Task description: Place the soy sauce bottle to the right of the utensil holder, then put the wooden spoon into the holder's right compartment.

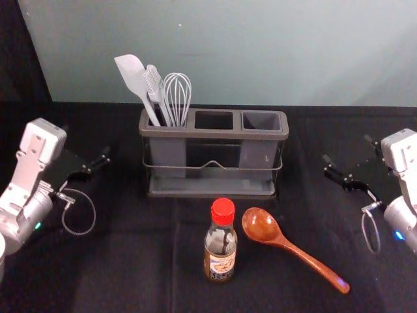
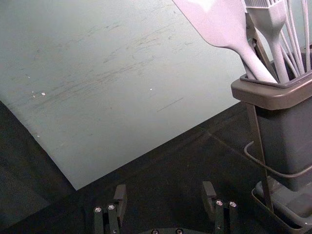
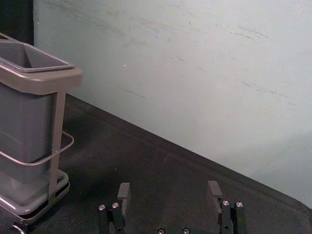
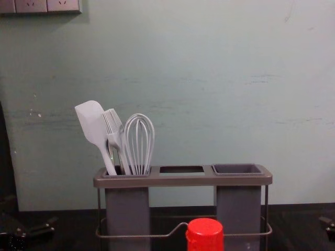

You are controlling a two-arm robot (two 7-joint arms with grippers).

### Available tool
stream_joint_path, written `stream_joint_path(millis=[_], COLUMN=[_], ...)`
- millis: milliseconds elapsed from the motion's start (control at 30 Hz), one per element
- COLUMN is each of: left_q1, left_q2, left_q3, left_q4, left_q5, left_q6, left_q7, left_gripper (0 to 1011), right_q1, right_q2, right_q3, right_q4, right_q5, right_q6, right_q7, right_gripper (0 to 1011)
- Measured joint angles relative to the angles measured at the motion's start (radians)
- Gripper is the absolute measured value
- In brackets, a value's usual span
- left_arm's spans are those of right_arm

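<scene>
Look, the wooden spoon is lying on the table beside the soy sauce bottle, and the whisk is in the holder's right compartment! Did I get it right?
Almost! The whisk is in the holder's left compartment, as the head view shows. The wooden spoon does lie on the table beside the soy sauce bottle.

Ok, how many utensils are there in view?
4 that I can make out: the spatula, brush and whisk in the holder's left compartment, and the wooden spoon on the table, right of the bottle. More may be hidden behind the brush.
</scene>
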Motion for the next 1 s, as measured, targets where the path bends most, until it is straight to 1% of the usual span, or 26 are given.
stream_joint_path(millis=[1000], left_q1=[0.000], left_q2=[0.000], left_q3=[0.000], left_q4=[0.000], left_q5=[0.000], left_q6=[0.000], left_q7=[0.000], left_gripper=[1005], right_q1=[0.000], right_q2=[0.000], right_q3=[0.000], right_q4=[0.000], right_q5=[0.000], right_q6=[0.000], right_q7=[0.000], right_gripper=[1004])
